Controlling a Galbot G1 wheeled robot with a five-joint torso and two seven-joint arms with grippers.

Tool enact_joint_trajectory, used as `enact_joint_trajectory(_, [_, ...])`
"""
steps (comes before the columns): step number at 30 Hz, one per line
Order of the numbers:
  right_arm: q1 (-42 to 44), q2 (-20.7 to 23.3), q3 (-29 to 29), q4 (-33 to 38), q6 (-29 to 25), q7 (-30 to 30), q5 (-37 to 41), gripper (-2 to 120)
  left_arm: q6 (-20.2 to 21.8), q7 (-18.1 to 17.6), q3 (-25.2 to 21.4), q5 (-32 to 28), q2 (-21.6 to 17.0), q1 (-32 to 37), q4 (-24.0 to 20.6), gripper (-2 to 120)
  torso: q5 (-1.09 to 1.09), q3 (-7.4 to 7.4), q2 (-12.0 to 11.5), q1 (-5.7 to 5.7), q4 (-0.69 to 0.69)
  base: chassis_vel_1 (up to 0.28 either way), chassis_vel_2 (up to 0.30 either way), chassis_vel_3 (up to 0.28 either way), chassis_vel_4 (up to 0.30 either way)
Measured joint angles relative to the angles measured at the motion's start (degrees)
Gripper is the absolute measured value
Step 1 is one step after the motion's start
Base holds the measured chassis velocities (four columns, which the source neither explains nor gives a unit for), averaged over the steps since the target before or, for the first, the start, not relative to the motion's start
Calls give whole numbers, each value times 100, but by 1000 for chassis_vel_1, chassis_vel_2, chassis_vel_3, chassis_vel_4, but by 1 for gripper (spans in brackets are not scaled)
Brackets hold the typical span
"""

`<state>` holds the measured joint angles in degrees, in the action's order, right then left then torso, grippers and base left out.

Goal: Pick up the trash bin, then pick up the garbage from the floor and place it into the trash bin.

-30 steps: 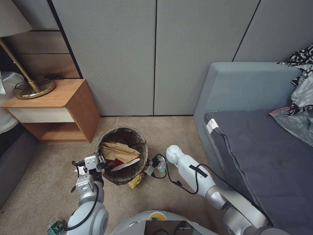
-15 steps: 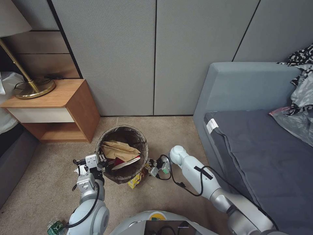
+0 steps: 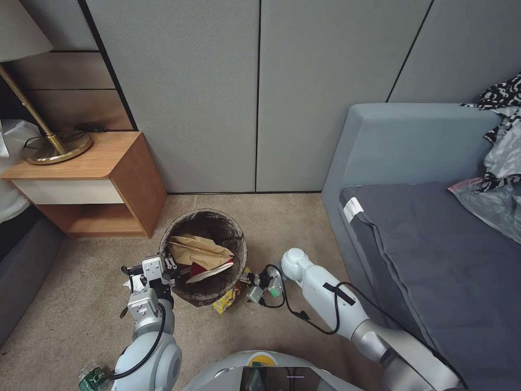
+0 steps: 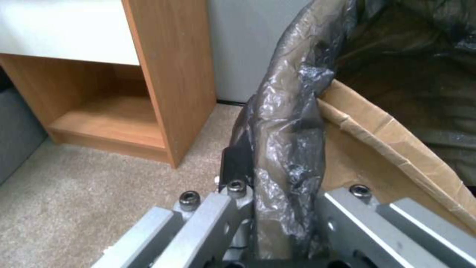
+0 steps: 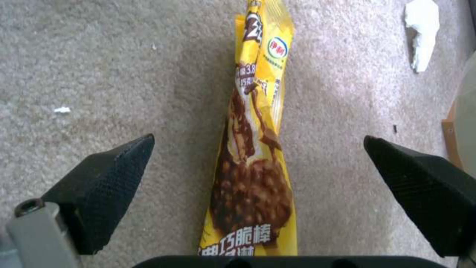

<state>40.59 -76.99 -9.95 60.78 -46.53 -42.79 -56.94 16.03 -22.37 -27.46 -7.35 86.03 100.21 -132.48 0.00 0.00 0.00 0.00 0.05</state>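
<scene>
Head view, biggest stuff first: got a grey sofa (image 3: 434,260) hogging the 3 to 5 o'clock side, then a wooden nightstand (image 3: 108,179) up at 9 o'clock with a brass lamp base (image 3: 54,146) on top. Beige carpet (image 3: 282,217) everywhere else.

Next down, the trash bin (image 3: 203,258), sitting just 7 o'clock of centre, round, lined with a dark bag folded over the rim. Already stuffed with a tan paper bag (image 3: 198,251) plus something red and white under it.

Left gripper (image 3: 163,271) at the bin's 8 o'clock edge. Going by the left wrist view, clamped right down on the rim, liner plastic pinched in the grip, one finger outside the wall and one inside by the paper bag.

Right gripper (image 3: 255,282) low at the bin's 4 o'clock, close to the carpet. Spread wide, holding nothing, straddling a yellow snack packet (image 5: 258,149) without touching it on either side. Packet flat on the carpet at the bin's 5 o'clock, right up by the base.

Small bits: white tissue (image 5: 421,33) on the carpet past the packet, and a green bottle (image 3: 92,377) way down at 7 o'clock beside the left arm.
</scene>
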Motion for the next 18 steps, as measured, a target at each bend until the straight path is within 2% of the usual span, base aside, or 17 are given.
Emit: enact_joint_trajectory(18, [185, -49, -128, 118, 8, 127, 103, 100, -4, 1, 17, 24, 16, -2, 8, 0, 0, 0, 0, 0, 0, 0, 0, 0, 0])
